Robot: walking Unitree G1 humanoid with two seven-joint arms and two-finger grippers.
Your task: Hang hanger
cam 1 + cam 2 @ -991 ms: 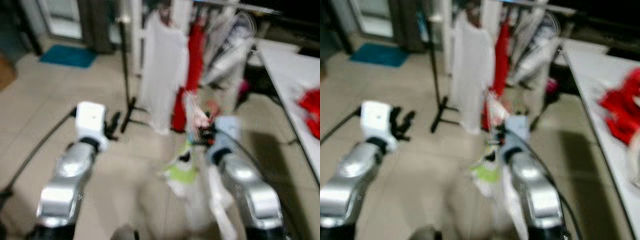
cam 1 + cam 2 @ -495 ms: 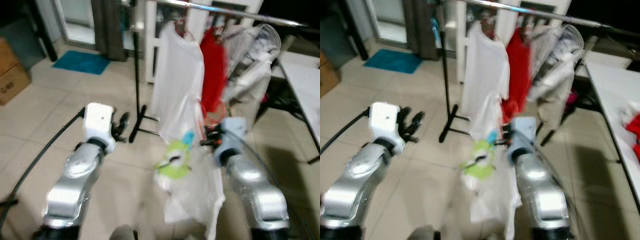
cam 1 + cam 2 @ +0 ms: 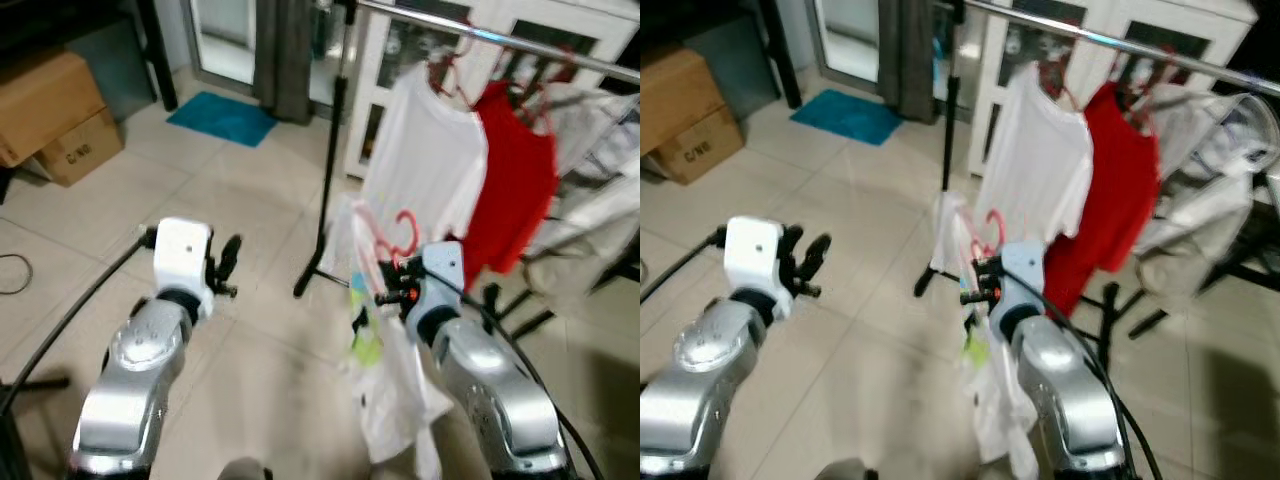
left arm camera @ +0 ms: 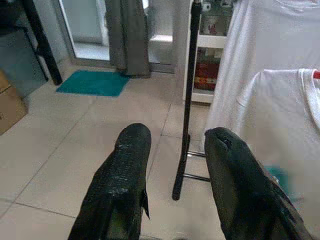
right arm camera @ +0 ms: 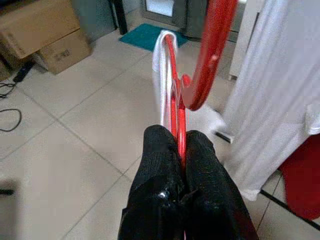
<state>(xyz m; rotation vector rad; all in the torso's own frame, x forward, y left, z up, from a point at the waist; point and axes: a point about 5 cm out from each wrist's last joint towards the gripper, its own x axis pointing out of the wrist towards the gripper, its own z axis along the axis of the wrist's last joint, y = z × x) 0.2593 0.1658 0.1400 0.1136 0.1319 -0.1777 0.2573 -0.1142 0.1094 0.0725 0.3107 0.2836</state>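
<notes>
My right gripper is shut on a red hanger. Its hook points up, and a white shirt with a green print hangs from it down toward the floor. The hanger sits low, in front of a metal clothes rail that runs across the top right. A white shirt and a red top hang on that rail. My left gripper is open and holds nothing, out to the left over the tiled floor. In the left wrist view its fingers frame the rack's black pole.
The rack's black upright pole and its foot stand on the tiles just left of the held hanger. Cardboard boxes sit at the far left. A teal mat lies before a doorway with a grey curtain. More pale garments hang at the right.
The view has swung left and the rail now looks closer and lower. My right gripper still holds the hanger, and its red hook now stands clear above the fingers. The left gripper stays open.
</notes>
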